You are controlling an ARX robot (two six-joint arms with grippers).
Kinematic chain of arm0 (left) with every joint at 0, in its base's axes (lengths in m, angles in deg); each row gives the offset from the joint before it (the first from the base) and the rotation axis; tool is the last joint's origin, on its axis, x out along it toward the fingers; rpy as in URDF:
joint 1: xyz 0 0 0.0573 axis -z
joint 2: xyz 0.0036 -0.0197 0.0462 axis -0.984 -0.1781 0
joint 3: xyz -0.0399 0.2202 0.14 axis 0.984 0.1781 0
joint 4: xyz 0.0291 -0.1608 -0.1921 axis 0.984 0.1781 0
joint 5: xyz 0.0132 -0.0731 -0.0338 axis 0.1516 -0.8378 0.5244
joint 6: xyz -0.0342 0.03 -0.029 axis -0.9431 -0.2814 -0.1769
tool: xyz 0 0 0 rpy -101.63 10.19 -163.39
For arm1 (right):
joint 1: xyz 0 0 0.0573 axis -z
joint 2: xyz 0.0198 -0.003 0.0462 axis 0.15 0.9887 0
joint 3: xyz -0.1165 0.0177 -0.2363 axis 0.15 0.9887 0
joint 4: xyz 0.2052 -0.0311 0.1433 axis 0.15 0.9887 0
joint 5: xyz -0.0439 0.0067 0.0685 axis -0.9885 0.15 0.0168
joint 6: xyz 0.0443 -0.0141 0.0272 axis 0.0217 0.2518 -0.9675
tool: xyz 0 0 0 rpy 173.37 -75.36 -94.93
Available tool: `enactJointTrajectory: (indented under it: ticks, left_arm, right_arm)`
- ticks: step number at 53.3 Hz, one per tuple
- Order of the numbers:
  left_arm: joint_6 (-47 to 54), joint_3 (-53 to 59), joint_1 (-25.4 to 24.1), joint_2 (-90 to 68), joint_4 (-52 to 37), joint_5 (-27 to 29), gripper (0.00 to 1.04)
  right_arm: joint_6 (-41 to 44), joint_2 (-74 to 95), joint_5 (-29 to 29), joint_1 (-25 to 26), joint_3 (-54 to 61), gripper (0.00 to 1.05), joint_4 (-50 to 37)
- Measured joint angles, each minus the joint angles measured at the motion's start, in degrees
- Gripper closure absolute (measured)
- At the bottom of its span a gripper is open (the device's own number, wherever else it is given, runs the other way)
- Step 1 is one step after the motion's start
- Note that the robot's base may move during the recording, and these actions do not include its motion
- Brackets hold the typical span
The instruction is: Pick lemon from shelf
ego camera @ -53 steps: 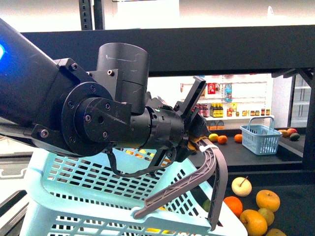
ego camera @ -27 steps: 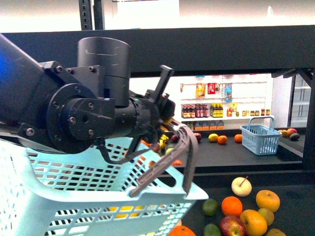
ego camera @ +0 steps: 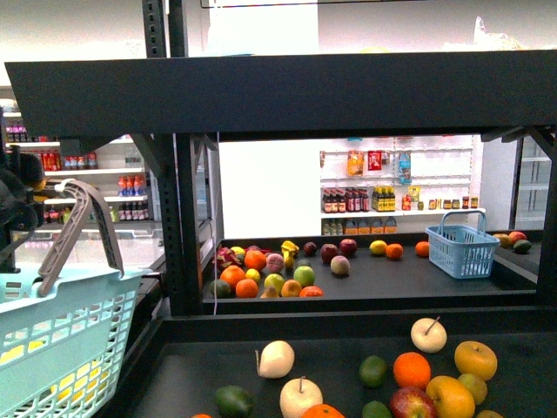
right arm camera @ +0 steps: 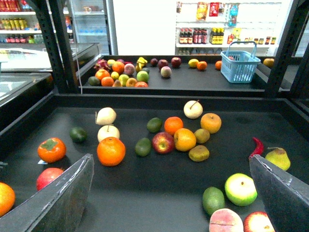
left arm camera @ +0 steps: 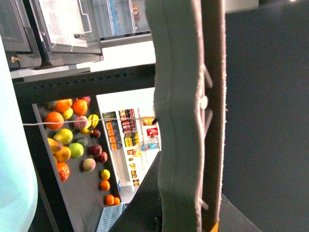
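Clearly, the black shelf (ego camera: pixel 287 91) holds scattered fruit on dark trays.

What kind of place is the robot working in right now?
Most likely a grocery shop or a mock-up of one: loose fruit lies on the black shelf, white shelving behind holds bottles, and a light blue shopping basket hangs at the robot's left.
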Motion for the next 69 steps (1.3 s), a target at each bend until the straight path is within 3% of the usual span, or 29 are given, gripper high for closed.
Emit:
enactJointTrajectory:
  ticks: [10, 28, 49, 69]
  left_arm:
    - [-3.45, 2.08, -6.08, 0.24, -9.18, -6.51, 0.96]
    - [-4.79, 8.28, -13.75, 0.63, -16.50, -7.72, 0.96]
    - [-8.07, 16.02, -15.56, -0.48, -28.37, -9.70, 0.96]
    - [-9.44, 17.09, -16.52, -2.40, -29.29, -9.94, 0.96]
  right_arm:
    - [0.00, 0.00, 0.00, 0.00, 0.00, 0.08, 0.00]
    - [0.00, 0.00, 0.02, 0.00, 0.02, 0.08, 0.00]
    - [0.00, 0.00, 0.00, 0.00, 0.00, 0.08, 0.00]
    - [0.00, 0.00, 0.00, 0.00, 0.00, 0.08, 0.00]
